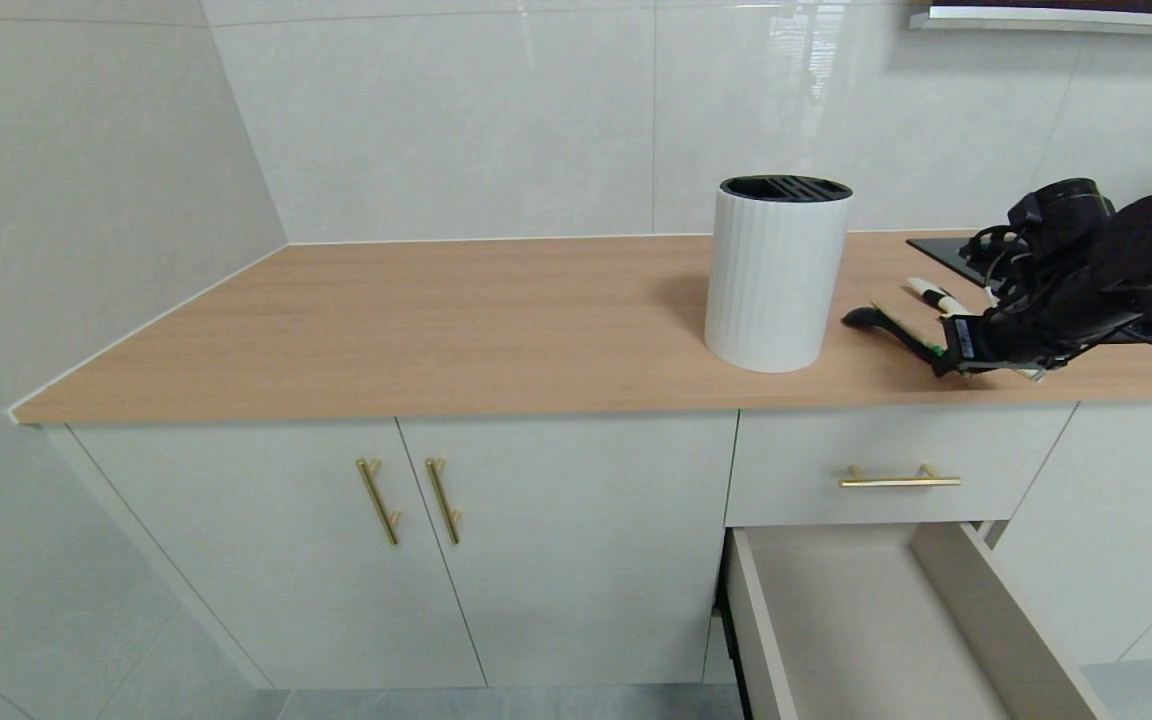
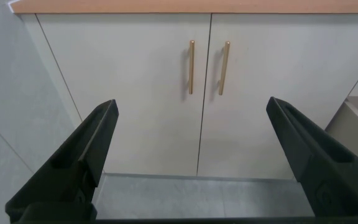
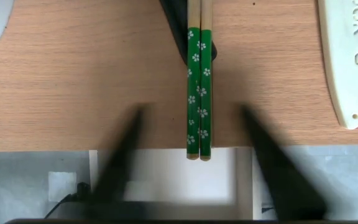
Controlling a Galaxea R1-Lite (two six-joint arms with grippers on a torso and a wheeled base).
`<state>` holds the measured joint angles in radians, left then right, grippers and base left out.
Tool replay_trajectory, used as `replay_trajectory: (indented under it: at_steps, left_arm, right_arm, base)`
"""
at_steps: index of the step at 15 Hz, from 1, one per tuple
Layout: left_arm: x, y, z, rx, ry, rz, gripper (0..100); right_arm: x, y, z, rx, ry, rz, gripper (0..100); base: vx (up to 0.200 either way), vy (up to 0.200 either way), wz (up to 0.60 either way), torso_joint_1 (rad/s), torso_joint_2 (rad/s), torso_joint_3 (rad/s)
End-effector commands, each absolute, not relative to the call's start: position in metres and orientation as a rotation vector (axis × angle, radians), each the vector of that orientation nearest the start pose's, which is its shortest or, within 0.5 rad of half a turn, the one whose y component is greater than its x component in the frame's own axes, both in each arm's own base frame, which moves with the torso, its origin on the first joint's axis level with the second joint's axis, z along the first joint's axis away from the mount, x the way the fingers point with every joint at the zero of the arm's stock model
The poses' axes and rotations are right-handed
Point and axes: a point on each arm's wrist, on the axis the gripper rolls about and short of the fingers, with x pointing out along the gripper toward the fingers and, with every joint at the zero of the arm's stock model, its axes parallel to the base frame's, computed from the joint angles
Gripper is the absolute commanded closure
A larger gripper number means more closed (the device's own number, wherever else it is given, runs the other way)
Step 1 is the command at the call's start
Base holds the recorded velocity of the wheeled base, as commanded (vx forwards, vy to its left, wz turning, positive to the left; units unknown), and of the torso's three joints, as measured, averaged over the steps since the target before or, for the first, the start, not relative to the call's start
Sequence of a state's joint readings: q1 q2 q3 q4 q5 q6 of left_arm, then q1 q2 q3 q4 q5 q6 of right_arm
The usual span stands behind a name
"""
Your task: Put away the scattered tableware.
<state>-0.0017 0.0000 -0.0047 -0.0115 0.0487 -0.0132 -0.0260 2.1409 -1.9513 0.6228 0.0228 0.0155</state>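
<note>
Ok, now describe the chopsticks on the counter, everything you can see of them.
The chopsticks are a matched pair lying flat, side by side and touching, on the wooden countertop. Their ends at the counter's front edge are green with small white flowers and poke just past it; the rest looks like pale bare wood. Farther back they seem to lie over a black utensil. The right gripper is closing astride them, fingers clear on both sides.
</note>
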Motion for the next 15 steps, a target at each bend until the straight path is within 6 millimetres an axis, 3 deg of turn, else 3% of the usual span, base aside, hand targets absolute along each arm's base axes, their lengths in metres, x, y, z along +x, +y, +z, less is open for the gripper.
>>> replay_trajectory:
  at_steps: [1, 6, 9, 12, 15]
  left_arm:
    - [-0.023, 0.001, 0.078, -0.014, -0.017, 0.047, 0]
    - [-0.023, 0.001, 0.078, -0.014, -0.017, 0.047, 0]
    - [-0.023, 0.001, 0.078, -0.014, -0.017, 0.047, 0]
    - [-0.023, 0.001, 0.078, -0.014, -0.016, 0.047, 0]
    - [-0.023, 0.001, 0.078, -0.014, -0.017, 0.047, 0]
  right_arm:
    - [0.418, -0.01, 0.22, 0.034, 0.81, -0.009, 100]
    - [0.415, -0.01, 0.224, 0.036, 0.8, -0.01, 100]
    - [0.399, -0.01, 0.247, 0.042, 0.753, -0.021, 100]
    - [0.348, -0.009, 0.286, 0.06, 0.684, -0.022, 100]
    - [0.271, -0.005, 0.313, 0.067, 0.631, 0.012, 100]
  base:
    - [0.0, 0.0, 0.0, 0.0, 0.0, 0.0]
    - [0.0, 0.0, 0.0, 0.0, 0.0, 0.0]
    - [0.0, 0.0, 0.0, 0.0, 0.0, 0.0]
    - [0.0, 0.0, 0.0, 0.0, 0.0, 0.0]
    - [0.0, 0.0, 0.0, 0.0, 0.0, 0.0]
